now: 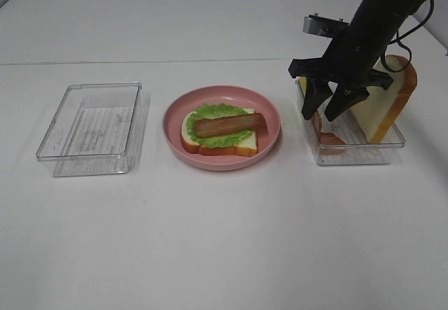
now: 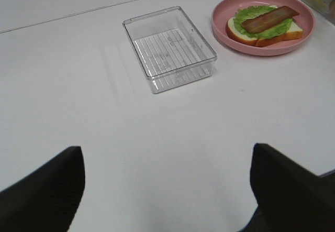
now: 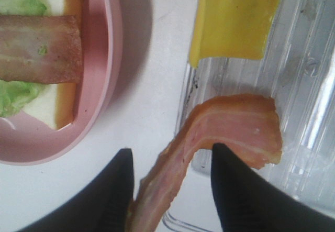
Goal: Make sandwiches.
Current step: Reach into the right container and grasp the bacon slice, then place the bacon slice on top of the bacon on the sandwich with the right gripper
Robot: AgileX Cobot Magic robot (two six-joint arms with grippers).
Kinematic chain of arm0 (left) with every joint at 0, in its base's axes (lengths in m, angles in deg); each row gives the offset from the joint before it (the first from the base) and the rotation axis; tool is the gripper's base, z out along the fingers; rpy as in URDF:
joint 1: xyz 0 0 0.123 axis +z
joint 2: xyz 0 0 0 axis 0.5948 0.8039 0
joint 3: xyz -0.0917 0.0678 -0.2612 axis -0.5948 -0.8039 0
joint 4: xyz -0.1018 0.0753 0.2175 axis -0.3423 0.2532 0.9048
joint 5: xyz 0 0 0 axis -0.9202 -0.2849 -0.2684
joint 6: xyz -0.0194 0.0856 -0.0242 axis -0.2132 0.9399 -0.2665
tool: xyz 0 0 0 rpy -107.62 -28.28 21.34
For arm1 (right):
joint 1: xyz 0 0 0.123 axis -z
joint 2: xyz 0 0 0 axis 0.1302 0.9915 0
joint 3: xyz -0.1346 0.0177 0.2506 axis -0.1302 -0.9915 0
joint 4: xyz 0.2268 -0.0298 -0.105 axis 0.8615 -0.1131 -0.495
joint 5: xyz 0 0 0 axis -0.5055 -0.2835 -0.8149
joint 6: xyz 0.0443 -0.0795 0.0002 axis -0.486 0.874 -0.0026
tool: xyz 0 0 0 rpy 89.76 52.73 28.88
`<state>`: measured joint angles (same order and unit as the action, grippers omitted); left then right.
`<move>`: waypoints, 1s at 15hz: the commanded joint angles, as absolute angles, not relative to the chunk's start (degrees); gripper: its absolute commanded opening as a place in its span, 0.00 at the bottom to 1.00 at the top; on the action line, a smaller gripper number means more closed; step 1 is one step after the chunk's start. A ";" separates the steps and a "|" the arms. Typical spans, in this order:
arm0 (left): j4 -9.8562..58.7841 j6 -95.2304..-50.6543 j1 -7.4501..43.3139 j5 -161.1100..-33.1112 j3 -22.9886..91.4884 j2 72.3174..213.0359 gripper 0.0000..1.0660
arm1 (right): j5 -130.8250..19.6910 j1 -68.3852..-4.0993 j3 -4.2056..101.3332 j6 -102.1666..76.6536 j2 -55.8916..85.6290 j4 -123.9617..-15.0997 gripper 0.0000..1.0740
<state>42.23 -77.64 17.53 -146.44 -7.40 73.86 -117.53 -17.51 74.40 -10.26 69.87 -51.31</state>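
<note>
The open sandwich (image 1: 220,131) lies on the round pink plate (image 1: 169,124): one bread slice, green lettuce (image 1: 210,110) and a brown bacon strip (image 1: 229,124) on top. It also shows in the left wrist view as sandwich (image 2: 264,23). My right gripper (image 1: 329,107) hangs over the left end of the right-hand clear container (image 1: 350,155). In the right wrist view the right gripper (image 3: 171,149) stands open around a second bacon strip (image 3: 235,127) that drapes over the container's rim, with a gap at one finger. A yellow cheese square (image 3: 235,17) lies beside it. My left gripper (image 2: 167,190) is open above bare table.
An empty clear container (image 1: 87,164) sits left of the plate, also seen as container (image 2: 157,83). A second bread slice (image 1: 388,103) leans upright in the right-hand container, behind my right arm. White tabletop stretches in front of everything.
</note>
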 commanded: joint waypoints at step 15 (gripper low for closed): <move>41.77 -77.76 17.76 -145.81 -7.52 72.66 0.76 | -129.39 -17.62 77.73 -10.95 61.85 -49.25 0.00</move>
